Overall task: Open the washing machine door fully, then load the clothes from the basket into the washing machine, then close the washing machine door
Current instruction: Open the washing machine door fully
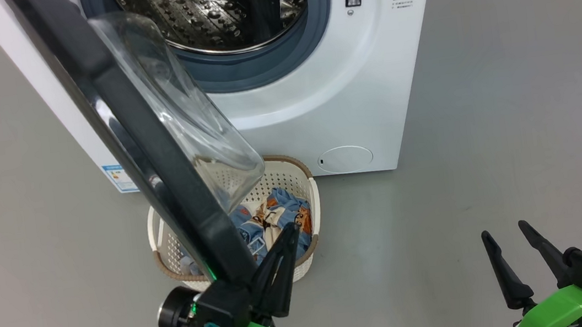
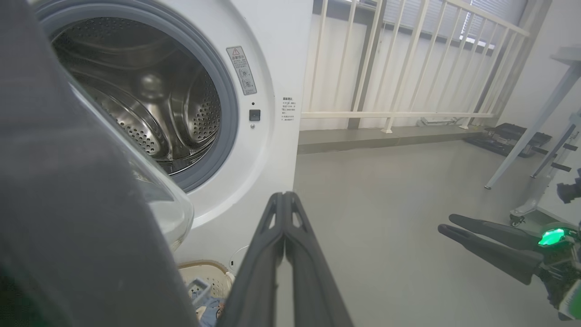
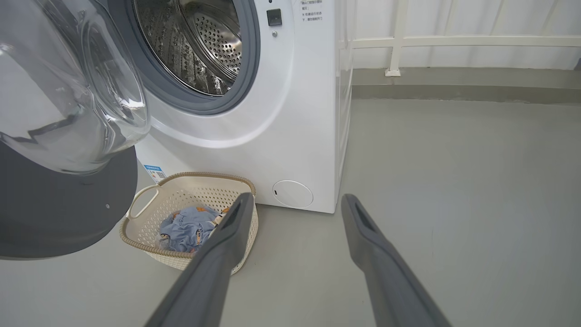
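Washing machine door (image 1: 142, 148) stands swung out on the left, its black rim nearly edge-on in the head view and its glass bowl hanging over the left part of the basket (image 1: 309, 183). At the rim's lower end is the left gripper (image 1: 291, 231), its two fingers pressed together with nothing between them. Its wrist block sits right at the rim, though whether the two touch is hard to tell from here. The basket stands on the floor (image 1: 484, 106) just in front of the washing machine (image 1: 349, 95), below the open drum (image 1: 217, 17), and the clothes (image 1: 275, 215) lie heaped inside it. Far right, the right gripper (image 1: 503, 230) hangs low over the floor, fingers spread wide and holding nothing, well apart from the basket.
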Robot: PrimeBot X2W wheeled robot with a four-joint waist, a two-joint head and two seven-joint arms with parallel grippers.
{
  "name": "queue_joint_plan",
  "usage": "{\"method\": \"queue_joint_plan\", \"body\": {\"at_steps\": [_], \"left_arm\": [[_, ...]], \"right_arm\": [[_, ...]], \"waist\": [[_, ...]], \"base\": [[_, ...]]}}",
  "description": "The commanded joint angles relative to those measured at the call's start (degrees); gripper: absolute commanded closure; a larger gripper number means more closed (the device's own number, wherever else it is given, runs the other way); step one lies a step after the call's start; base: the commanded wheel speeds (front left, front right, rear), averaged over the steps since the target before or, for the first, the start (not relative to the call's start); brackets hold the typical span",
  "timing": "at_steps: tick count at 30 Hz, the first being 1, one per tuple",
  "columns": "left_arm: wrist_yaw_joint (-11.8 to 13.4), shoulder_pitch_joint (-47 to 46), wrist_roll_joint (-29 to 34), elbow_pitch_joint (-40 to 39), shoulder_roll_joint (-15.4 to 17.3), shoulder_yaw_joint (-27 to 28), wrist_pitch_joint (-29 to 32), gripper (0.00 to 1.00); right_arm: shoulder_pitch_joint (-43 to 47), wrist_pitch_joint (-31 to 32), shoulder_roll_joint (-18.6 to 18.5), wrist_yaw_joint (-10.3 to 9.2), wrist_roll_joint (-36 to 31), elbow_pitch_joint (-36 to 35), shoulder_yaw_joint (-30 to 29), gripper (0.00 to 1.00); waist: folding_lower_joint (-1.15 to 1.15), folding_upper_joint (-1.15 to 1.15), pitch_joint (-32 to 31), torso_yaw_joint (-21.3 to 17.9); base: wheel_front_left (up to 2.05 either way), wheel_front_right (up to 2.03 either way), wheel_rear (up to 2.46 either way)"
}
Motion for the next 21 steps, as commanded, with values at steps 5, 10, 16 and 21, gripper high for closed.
{"method": "queue_joint_plan", "body": {"at_steps": [5, 10, 16, 21], "left_arm": [[1.16, -1.84, -0.72, -0.47, 0.1, 2.14, -0.19, 1.0], [1.95, -1.36, -1.16, 0.36, 0.16, 2.25, 0.59, 1.0], [3.64, -0.7, -1.79, 1.82, 0.35, 3.24, 1.4, 1.0], [5.06, -0.09, -2.15, 2.92, 1.02, 4.41, 1.74, 1.0]], "right_arm": [[-1.82, -0.9, -0.44, 0.09, 0.16, -0.35, 1.36, 0.0], [-1.87, -1.11, -0.3, 0.09, 0.41, 0.35, 1.64, 0.0], [-1.67, -1.29, -0.17, 0.09, 0.51, 0.61, 1.57, 0.0], [-1.63, -1.37, 0.09, 0.09, 0.88, 0.7, 1.54, 0.0]], "waist": [[0.0, 0.0, -0.22, 0.58], [0.0, 0.0, -0.48, 1.44], [0.0, 0.0, -0.76, 2.85], [0.0, 0.0, -0.73, 4.05]], "base": [[0.0, 0.0, 0.0], [0.0, 0.0, 0.0], [0.0, 0.0, 0.0], [0.0, 0.0, 0.0]]}}
